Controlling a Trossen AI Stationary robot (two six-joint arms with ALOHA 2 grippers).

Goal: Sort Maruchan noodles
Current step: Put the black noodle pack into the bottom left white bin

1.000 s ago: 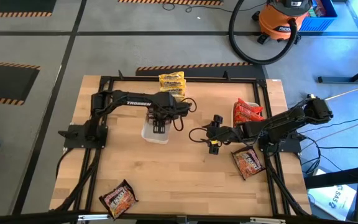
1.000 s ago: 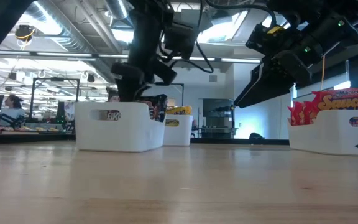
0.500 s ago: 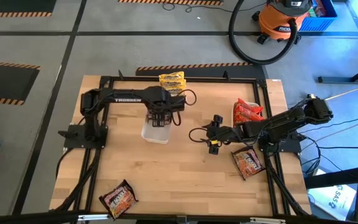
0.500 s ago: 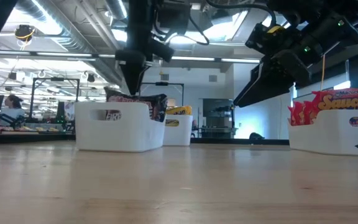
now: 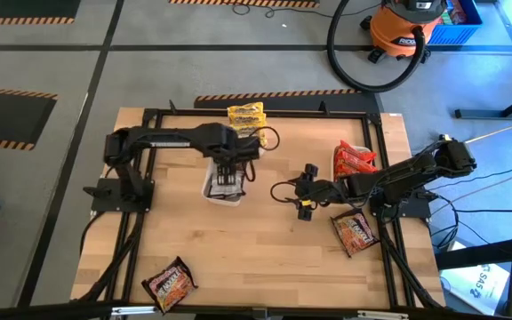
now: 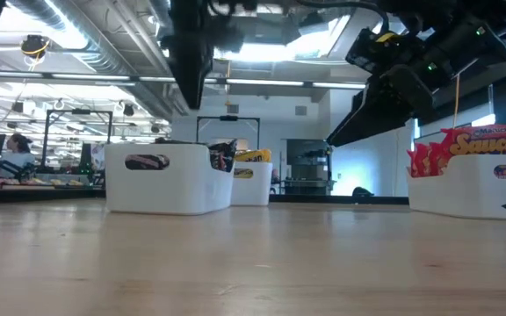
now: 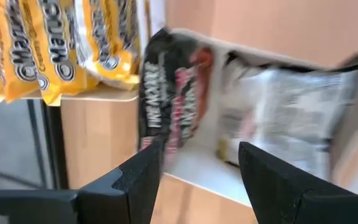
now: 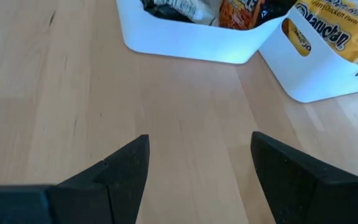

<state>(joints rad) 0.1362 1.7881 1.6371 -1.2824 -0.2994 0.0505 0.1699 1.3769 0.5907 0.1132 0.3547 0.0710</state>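
The left end effector [image 5: 227,171] hangs over the middle white tray [image 5: 210,190], its fingers [image 7: 143,180] spread apart with nothing between them. In its wrist view, dark packets [image 7: 169,93] lie inside this tray, and one packet shows its pale side [image 7: 284,118]. Just behind, at the bench's [image 5: 265,258] far edge, a second tray holds yellow packets [image 5: 245,118].

The right end effector [image 5: 304,205] hovers above bare wood near the bench's middle, well apart from any packet, its fingers [image 8: 126,168] parted and holding nothing. Its wrist view looks across the wood toward the two trays.

On the right side of the bench, a third tray [image 6: 468,189] carries red packets [image 5: 356,160]. One brown-orange packet [image 5: 356,231] lies loose on the bench just in front of the right arm's base. Another loose packet [image 5: 170,284] lies at the near left corner, far from both arms.

In the low view, a person [image 6: 14,151] sits in the room beyond the bench.
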